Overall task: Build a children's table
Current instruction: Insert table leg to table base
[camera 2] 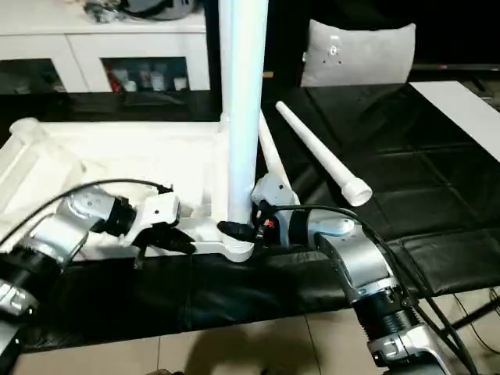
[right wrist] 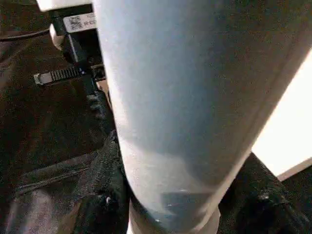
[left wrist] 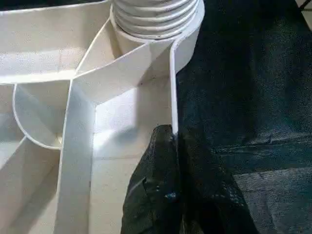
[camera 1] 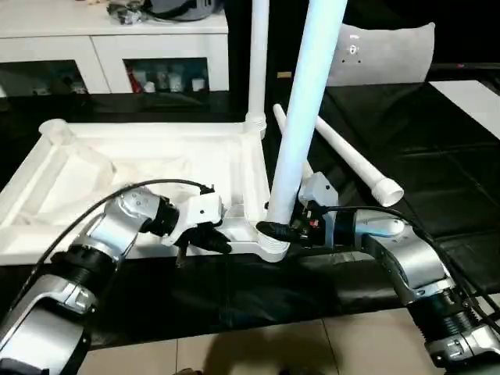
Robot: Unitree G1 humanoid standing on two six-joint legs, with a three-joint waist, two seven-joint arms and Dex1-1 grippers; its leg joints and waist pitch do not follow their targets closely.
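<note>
Top [camera 1: 148, 168] lay upside down on black mat [camera 1: 437, 180], ribbed underside up. Near leg [camera 1: 301, 117] stood upright in top's near corner socket [camera 1: 273, 244], just right of left gripper [camera 1: 209, 238]. Was clamped low, just above that socket, by right gripper [camera 1: 283, 230], fingers closed around its base. Left gripper pinched top's near rim beside same socket, one finger [left wrist: 158, 185] inside rim and one outside, closed on thin wall. Far leg [camera 1: 258, 58] stood in top's far corner. Loose leg [camera 1: 344, 160] lay on mat, just right of top. White cabinets [camera 1: 117, 55] stood behind top.
</note>
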